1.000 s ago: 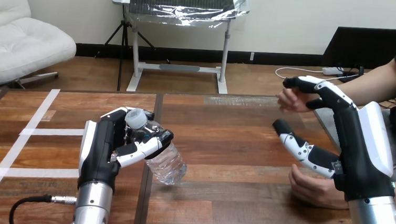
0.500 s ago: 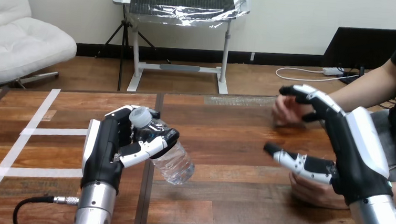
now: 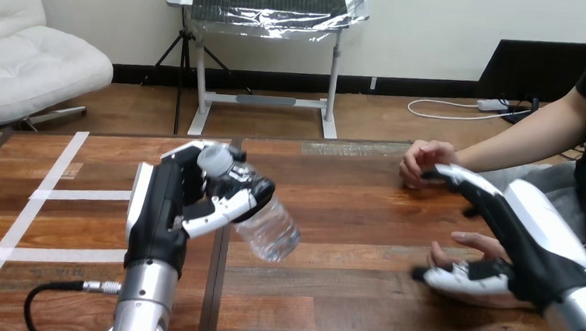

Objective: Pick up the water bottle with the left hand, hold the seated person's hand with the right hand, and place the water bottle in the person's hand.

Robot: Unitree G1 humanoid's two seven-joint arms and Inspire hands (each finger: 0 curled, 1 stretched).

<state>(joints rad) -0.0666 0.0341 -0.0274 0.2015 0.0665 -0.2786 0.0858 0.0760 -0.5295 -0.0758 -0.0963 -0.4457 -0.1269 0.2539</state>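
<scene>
Bright, even light; pale sheen on far part of brown wooden tabletop; small glints on clear plastic water bottle.

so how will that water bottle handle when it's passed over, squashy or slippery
Probably squashy: the water bottle looks like thin, clear, crinkled plastic. Likely light, since the left hand holds it tilted by its top end alone. Being round, it would probably roll if laid on the table.

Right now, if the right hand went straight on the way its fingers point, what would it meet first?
Probably the person's farther hand. The fingers of the right hand aim up-left at it, tips already close to it, though depth is unclear.
</scene>
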